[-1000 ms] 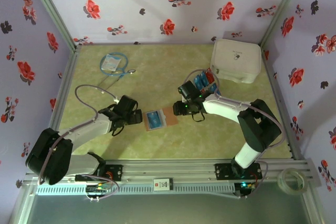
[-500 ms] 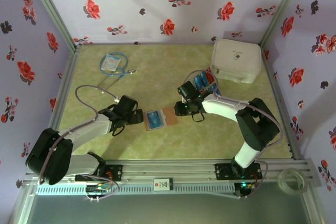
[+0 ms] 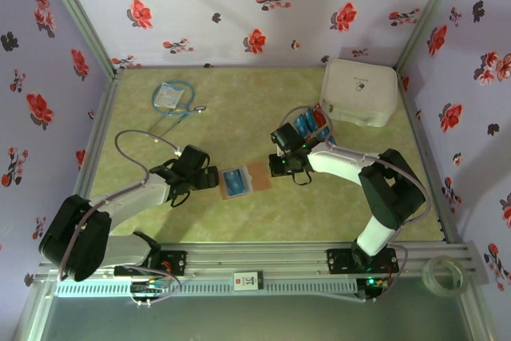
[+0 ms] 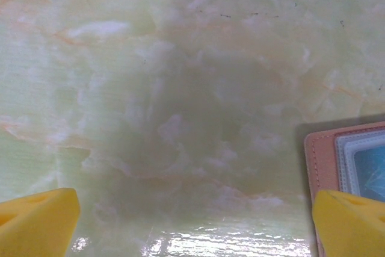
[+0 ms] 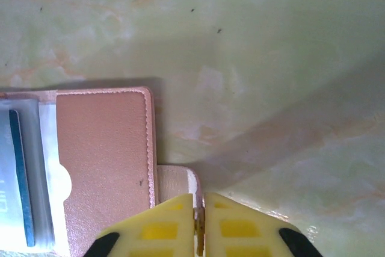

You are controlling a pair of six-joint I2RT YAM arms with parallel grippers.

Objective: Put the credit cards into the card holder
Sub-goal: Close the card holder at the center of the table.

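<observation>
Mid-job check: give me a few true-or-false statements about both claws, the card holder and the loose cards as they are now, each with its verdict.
1. The left claw is open. True.
2. The card holder lies folded shut. False: it lies open on the table, with a blue card in its left half.
3. The right claw is spread wide above the loose cards. False: its fingers are together at the holder's right edge, apparently pinching its small tab.
4. The loose cards lie beside the white case. True.
</observation>
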